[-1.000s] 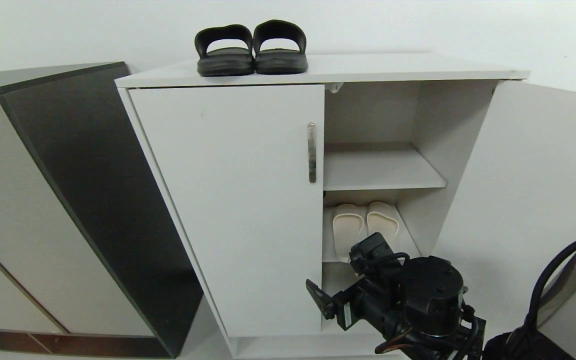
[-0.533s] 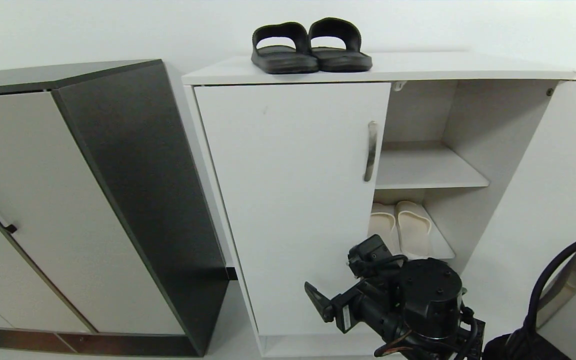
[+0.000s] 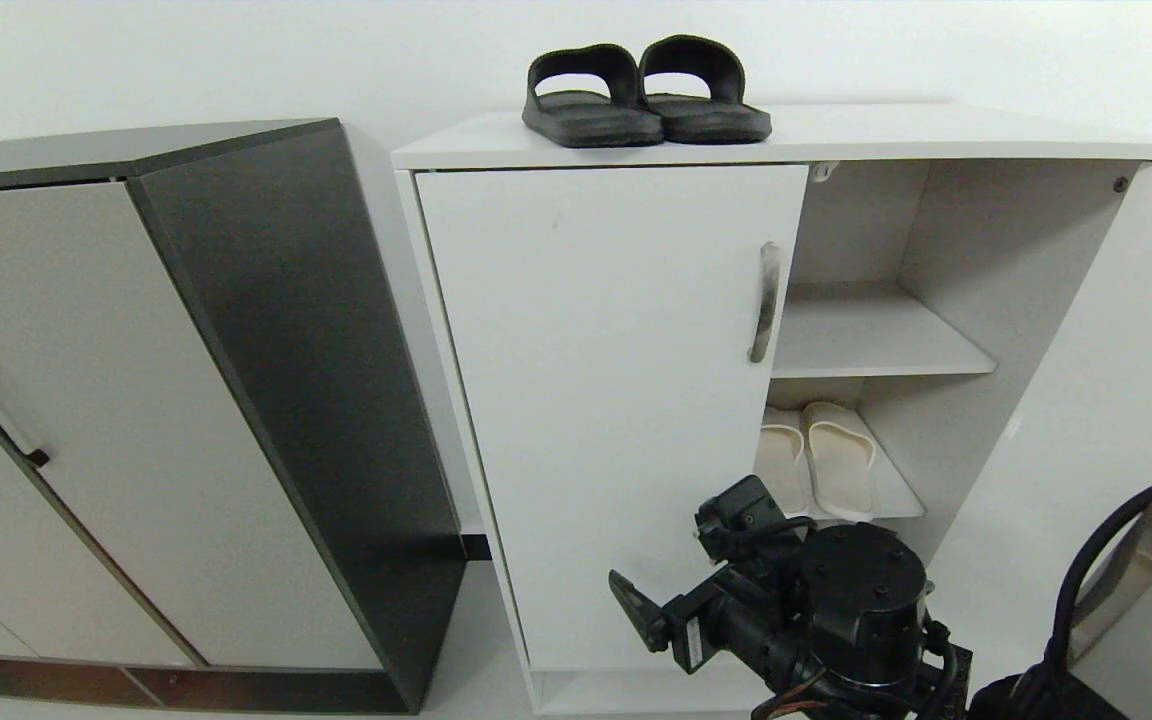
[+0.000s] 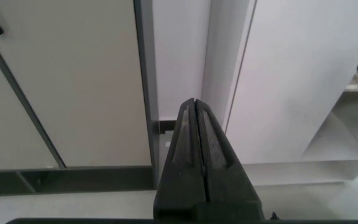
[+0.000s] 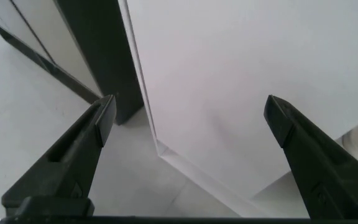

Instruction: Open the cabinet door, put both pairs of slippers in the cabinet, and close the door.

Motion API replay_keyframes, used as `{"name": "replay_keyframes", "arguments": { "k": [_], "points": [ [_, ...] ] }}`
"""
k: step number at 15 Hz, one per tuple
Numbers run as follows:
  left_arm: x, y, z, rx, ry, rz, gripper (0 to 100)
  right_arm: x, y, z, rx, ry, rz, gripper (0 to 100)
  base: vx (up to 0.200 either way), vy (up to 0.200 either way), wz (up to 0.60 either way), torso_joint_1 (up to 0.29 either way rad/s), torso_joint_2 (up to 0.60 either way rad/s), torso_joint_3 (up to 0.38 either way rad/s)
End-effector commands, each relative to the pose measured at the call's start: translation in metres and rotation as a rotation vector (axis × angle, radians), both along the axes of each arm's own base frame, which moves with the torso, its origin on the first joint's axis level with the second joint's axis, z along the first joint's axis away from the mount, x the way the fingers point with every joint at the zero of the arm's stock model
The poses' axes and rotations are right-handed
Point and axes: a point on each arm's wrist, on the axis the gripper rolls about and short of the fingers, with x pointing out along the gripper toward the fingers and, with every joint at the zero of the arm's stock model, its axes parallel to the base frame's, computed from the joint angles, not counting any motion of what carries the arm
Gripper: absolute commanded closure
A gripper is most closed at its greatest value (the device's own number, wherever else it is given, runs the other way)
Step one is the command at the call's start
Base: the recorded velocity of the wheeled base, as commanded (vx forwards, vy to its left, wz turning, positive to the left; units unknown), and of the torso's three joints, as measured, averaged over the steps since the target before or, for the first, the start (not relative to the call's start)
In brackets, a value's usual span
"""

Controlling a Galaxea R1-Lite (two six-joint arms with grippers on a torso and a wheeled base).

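- black slippers [image 3: 648, 95] sit on the cabinet [image 3: 936, 130] top, upper centre.
- cream slippers [image 3: 821, 465] lie on its lower shelf [image 3: 893, 492], right of centre.
- left gripper [image 4: 195, 106] clenched, empty; right gripper [image 5: 188, 112] spread wide, empty.

The white cabinet [image 3: 606, 400] looks like smooth, matt laminated board, and the handle [image 3: 763, 302] on its closed door is brushed metal with a dull sheen. The black slippers [image 3: 648, 112] on top of it look matt and rubbery, while the cream slippers [image 3: 836, 460] inside it look like smooth, matt foam. The dark cabinet [image 3: 266, 380] to its left has a satin dark side panel, and the left end effector [image 4: 195, 106] and right end effector [image 5: 189, 104] look like matt black plastic.
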Motion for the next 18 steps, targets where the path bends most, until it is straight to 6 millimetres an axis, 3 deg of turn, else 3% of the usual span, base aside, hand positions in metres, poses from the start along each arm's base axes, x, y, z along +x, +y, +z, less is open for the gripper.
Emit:
{"name": "replay_keyframes", "arguments": {
  "k": [1,13,18],
  "points": [
    [0.0001,0.0000,0.0001,0.000,0.001,0.000,100,-0.0008,-0.0014,-0.0038,-0.008,0.007,-0.001,0,0.000,0.000,0.00,0.000,0.00,0.000],
    [0.0001,0.0000,0.0001,0.000,0.001,0.000,100,0.0001,-0.0035,-0.0104,-0.018,0.015,-0.007,0,0.000,0.000,0.00,0.000,0.00,0.000],
    [0.0001,0.0000,0.0001,0.000,0.001,0.000,100,0.0004,-0.0038,-0.0104,-0.018,0.015,-0.008,0,0.000,0.000,0.00,0.031,-0.22,-0.267]
  ]
}}
